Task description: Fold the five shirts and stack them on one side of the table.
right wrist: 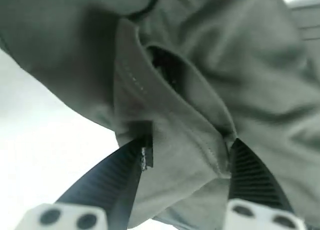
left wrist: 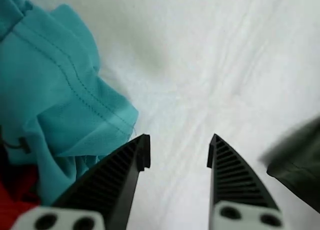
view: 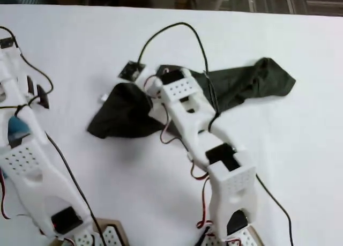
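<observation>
fabric of the dark shirt (view: 122, 116) lay crumpled near the middle of the white table (view: 300, 149). one bunched part lay toward the left arm's side and a longer part trailed off toward the far right, with the right arm (view: 187, 109) stretched across the cloth between them. in the right wrist view the right gripper (right wrist: 187, 151) sat down in the shirt with its fingers (right wrist: 125, 175) spread apart. a stitched fold lay between them and bulged over both tips, and it looked loose rather than pinched. a black cable (view: 166, 31) looped over the table from that arm's wrist.

the left arm (view: 27, 160) stood at the table's left edge. its left gripper (left wrist: 177, 149) hung over bare tabletop with the fingers parted and nothing between them. just beside one finger lay a rumpled teal shirt (left wrist: 55, 89), its hem seam showing, and a patch of red cloth (left wrist: 14, 195) sat against it, nearer the arm. an edge of the dark shirt showed on the gripper's other side, apart from it.
</observation>
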You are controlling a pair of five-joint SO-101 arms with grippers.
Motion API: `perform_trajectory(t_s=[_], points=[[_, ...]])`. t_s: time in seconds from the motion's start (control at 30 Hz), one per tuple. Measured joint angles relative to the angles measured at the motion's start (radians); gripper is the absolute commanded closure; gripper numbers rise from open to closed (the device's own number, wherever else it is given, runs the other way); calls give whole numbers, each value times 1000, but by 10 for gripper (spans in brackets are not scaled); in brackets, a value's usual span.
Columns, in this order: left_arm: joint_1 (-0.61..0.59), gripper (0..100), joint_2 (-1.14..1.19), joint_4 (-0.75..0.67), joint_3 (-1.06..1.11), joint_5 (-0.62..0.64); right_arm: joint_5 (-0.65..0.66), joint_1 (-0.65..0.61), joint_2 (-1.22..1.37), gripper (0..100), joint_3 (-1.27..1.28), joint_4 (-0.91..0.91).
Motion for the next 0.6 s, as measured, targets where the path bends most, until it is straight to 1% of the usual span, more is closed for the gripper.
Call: perform_trajectory(t_s=[0.1, 0.37, 0.6], points=[[0, 783, 0, 0, 0, 0, 5, 38, 0, 748, -35, 20], [0, 783, 0, 0, 0, 0, 115, 210, 6, 752, -69, 37], [0, 783, 0, 0, 0, 0, 127, 215, 92, 755, -107, -3]])
